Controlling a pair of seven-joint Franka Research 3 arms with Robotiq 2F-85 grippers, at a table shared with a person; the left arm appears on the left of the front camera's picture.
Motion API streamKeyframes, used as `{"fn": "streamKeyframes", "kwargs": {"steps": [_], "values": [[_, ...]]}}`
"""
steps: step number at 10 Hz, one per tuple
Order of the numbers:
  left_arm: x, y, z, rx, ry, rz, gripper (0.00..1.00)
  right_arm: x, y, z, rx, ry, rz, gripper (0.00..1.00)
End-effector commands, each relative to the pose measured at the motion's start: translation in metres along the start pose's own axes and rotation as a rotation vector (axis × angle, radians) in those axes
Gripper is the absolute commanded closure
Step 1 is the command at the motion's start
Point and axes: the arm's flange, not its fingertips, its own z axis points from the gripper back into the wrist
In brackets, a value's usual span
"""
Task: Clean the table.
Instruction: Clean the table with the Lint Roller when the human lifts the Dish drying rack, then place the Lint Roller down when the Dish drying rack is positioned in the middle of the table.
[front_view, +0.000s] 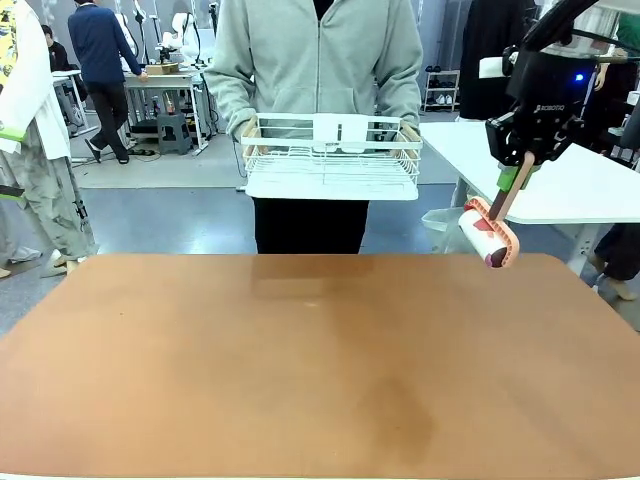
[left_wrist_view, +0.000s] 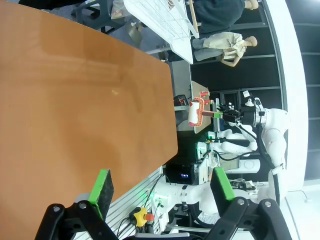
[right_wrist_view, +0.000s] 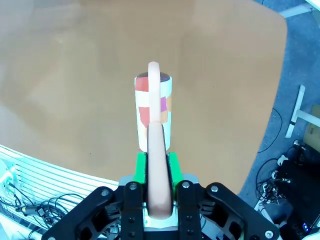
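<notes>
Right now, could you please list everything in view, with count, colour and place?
table: one, reddish-brown, filling the foreground.
roller: one, white and red, pink handle, above the table's far right part.
rack: one, white wire, held beyond the far edge.
side table: one, white, far right.
person's hands: two, at the rack's ends.
left gripper: one, black, green pads, jaws open, over the table's edge.
right gripper: one, black, green pads, jaws shut on the roller's handle.

The table looks smooth and matt, the lint roller papery.
</notes>
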Motion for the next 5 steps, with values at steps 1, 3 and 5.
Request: {"fn": "streamKeyframes", "kwargs": {"steps": [1,3,5], "values": [[-0.0007,-0.0010,0.0023,-0.016,-0.005,-0.007,0.00,0.0025,0.0027,0.0054,0.011,-0.012,-0.014,0.78],[-0.0007,-0.0010,0.0023,-0.016,-0.005,-0.007,0.00,0.0025,0.0027,0.0054,0.011,-0.012,-0.014,0.78],[-0.0007,-0.0010,0.0023,-0.016,-0.005,-0.007,0.00,0.0025,0.0027,0.0054,0.011,-0.012,-0.014,0.78]]}}
